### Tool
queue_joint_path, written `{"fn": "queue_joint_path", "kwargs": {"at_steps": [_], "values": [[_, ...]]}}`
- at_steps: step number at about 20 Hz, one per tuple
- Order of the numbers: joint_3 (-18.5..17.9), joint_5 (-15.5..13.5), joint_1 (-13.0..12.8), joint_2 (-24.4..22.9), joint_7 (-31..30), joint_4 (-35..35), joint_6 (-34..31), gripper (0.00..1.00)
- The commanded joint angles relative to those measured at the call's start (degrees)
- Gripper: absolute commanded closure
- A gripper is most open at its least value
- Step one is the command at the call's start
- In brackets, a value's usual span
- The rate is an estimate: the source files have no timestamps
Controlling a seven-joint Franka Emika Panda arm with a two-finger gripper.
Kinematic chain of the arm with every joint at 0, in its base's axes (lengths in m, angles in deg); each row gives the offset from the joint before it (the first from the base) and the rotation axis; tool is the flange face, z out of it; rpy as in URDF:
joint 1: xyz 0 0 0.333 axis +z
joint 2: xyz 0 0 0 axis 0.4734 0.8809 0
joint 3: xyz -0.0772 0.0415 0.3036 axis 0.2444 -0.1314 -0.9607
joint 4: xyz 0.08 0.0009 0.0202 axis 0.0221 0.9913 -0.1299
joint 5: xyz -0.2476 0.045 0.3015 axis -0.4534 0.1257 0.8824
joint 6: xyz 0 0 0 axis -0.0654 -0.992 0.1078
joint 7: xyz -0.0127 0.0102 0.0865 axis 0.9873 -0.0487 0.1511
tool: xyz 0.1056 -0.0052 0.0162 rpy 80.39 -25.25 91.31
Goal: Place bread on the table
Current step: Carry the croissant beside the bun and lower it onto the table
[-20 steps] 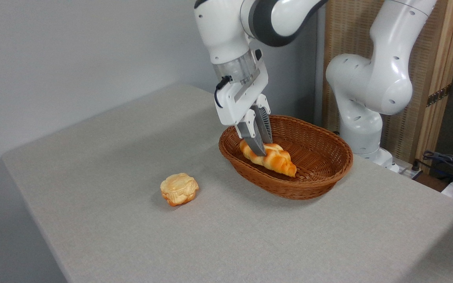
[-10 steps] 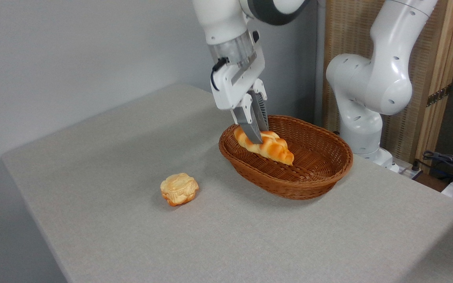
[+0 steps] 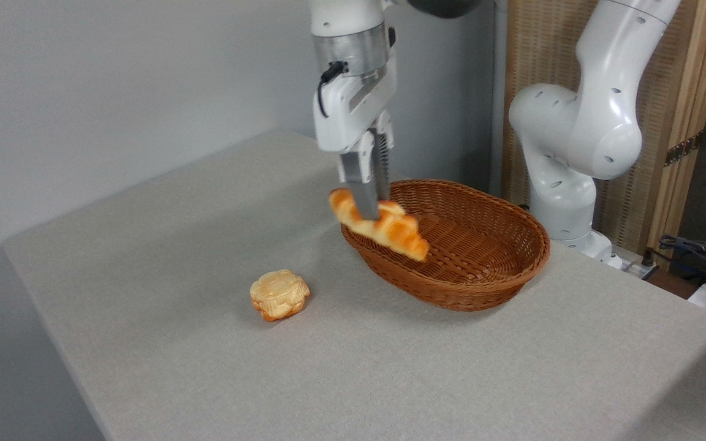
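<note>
The gripper (image 3: 370, 211) has its fingers clamped on the bread (image 3: 383, 226), which hangs tilted in the air over the left rim of the wicker basket (image 3: 482, 269) — lifted out, I'd say, but not yet on the table (image 3: 206, 367), left of the basket.

- We see the table (image 3: 390, 367), covered in light grey-beige textured cloth.
- We find a small pale flower-shaped bun (image 3: 279, 294) lying on it toward the left.
- We see a brown oval wicker basket (image 3: 488, 269) resting on it, well apart from the bun.
</note>
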State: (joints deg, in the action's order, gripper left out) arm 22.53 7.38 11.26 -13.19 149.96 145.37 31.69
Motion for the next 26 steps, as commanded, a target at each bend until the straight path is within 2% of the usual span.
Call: {"fn": "queue_joint_path", "kwargs": {"at_steps": [1, 3, 6, 8, 9, 10, 11, 13, 15, 17, 26], "values": [[-2.1, -1.0, -1.0, 6.5, 0.4, -1.9, 7.8, 0.62], [-2.6, -1.3, -1.0, 8.1, 0.3, -2.0, 10.5, 0.61], [-3.1, -3.8, -1.0, 11.8, 0.4, -3.0, 13.4, 0.6], [-3.1, -4.1, -1.0, 14.0, 0.2, -4.2, 14.2, 0.53], [-3.1, -4.1, -1.0, 15.3, 0.0, -5.0, 14.2, 0.44], [-3.1, -4.7, -1.0, 16.2, 0.0, -5.3, 14.5, 0.28], [-3.2, -6.0, -0.9, 17.0, 0.0, -5.6, 14.6, 0.16], [-3.2, -7.4, -0.8, 18.1, 0.0, -6.1, 16.5, 0.1], [-3.2, -7.6, -0.8, 19.1, -0.3, -6.1, 18.0, 0.04], [-3.2, -7.6, -0.8, 19.3, -0.3, -6.1, 18.6, 0.0], [-4.2, -7.7, -0.7, 19.5, -0.2, -6.3, 18.6, 0.0]]}}
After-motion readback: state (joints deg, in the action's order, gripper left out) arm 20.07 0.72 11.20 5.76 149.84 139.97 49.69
